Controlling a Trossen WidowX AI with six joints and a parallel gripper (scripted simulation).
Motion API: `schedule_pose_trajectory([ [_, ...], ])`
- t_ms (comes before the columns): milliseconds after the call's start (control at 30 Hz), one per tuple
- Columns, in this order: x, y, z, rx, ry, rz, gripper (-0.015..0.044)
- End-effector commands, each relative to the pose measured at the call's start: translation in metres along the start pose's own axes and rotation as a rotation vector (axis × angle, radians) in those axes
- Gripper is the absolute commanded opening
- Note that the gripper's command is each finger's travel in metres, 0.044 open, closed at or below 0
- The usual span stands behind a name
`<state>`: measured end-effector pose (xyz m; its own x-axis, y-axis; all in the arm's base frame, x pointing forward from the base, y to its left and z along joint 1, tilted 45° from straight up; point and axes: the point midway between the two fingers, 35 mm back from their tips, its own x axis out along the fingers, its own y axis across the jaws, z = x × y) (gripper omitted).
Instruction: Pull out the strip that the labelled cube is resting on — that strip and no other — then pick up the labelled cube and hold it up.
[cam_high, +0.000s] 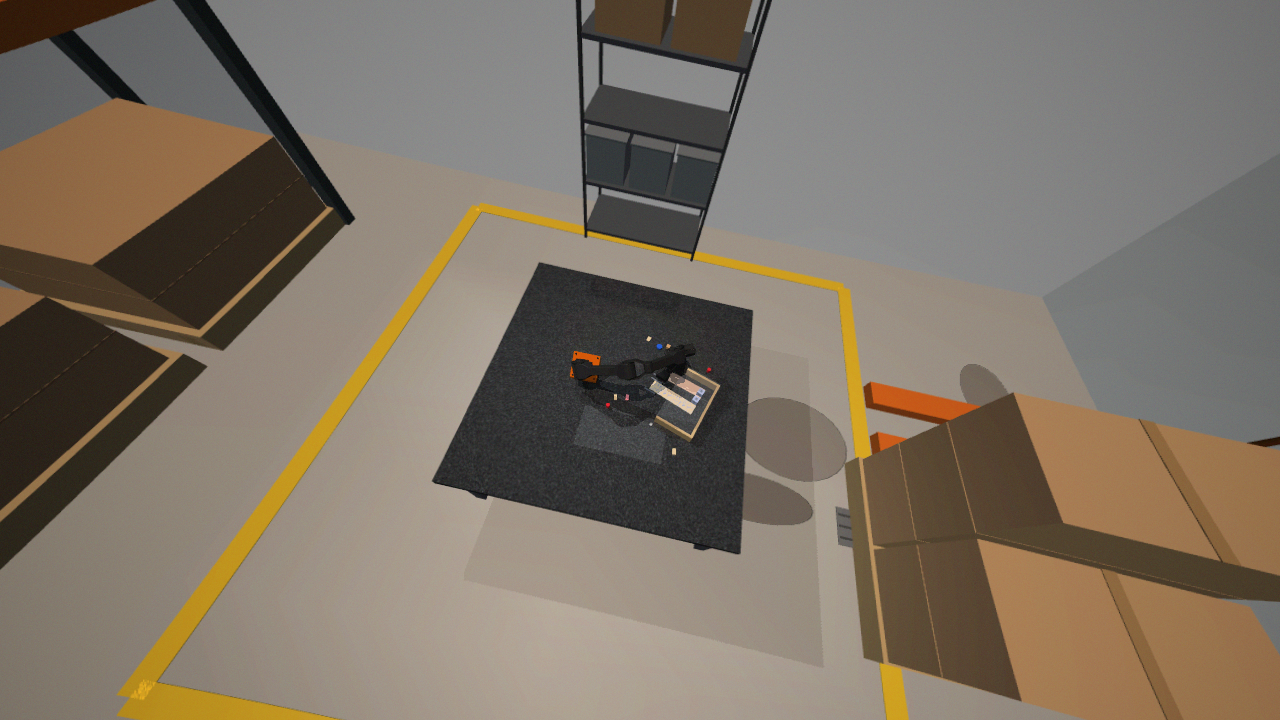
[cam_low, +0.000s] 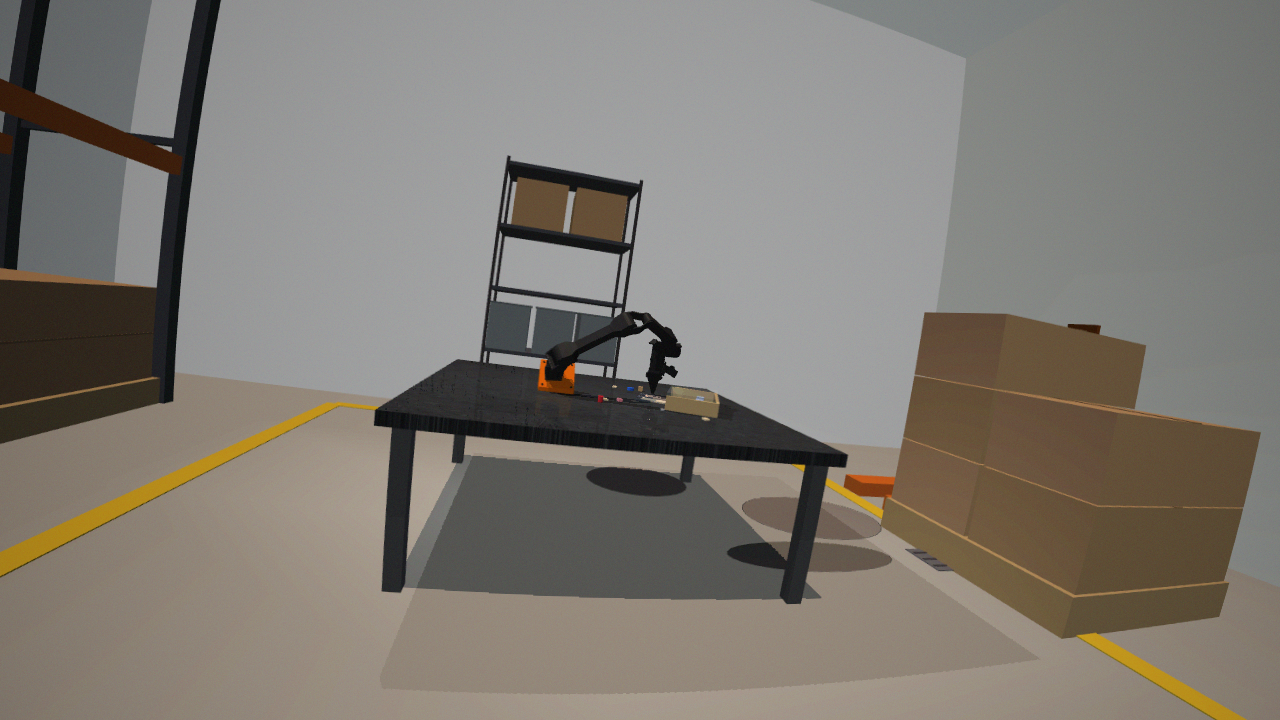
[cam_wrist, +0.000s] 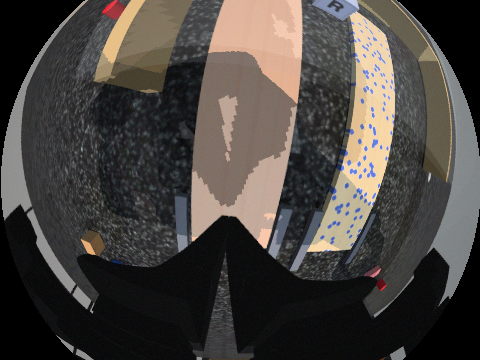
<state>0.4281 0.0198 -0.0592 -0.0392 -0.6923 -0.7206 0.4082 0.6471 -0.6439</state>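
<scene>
My gripper (cam_high: 657, 377) (cam_low: 653, 390) (cam_wrist: 228, 222) is shut and empty, above the near end of the pink strip. The plain pink strip (cam_wrist: 260, 30) (cam_high: 686, 385) runs into the open-sided wooden tray (cam_high: 703, 413) (cam_low: 691, 407) (cam_wrist: 440, 120). A pale strip with blue dots (cam_wrist: 372, 120) (cam_high: 673, 396) lies to its right in the wrist view. A pale blue cube marked R (cam_wrist: 336, 6) (cam_high: 696, 398) is cut off at the top of the wrist view, by the dotted strip's far end; its support is unclear. Another pale blue cube (cam_high: 699, 390) shows beside it in the top view.
Thin grey rails (cam_wrist: 181, 220) (cam_wrist: 306, 240) flank the near ends of both strips. A red cylinder (cam_wrist: 113, 9) lies outside the tray wall. A tan block (cam_wrist: 93, 242), a blue piece (cam_high: 659, 346) and a red piece (cam_wrist: 381, 284) lie on the dark table (cam_high: 537, 447) (cam_low: 537, 420).
</scene>
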Motion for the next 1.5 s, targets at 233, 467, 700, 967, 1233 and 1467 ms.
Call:
schedule_pose_trajectory([
  [233,0.0116,-0.0032,-0.0006,-0.005,-0.001,-0.005,0.0000],
  [467,0.0116,-0.0032,-0.0006,-0.005,-0.001,-0.005,0.0000],
  [700,0.0120,-0.0032,-0.0006,-0.005,-0.001,-0.005,0.0000],
  [967,0.0128,-0.0032,-0.0006,-0.005,-0.001,-0.005,0.0000],
  [1233,0.0136,-0.0032,-0.0006,-0.005,-0.001,-0.005,0.0000],
  [1467,0.0143,-0.0030,-0.0004,-0.005,-0.001,-0.005,0.0000],
])
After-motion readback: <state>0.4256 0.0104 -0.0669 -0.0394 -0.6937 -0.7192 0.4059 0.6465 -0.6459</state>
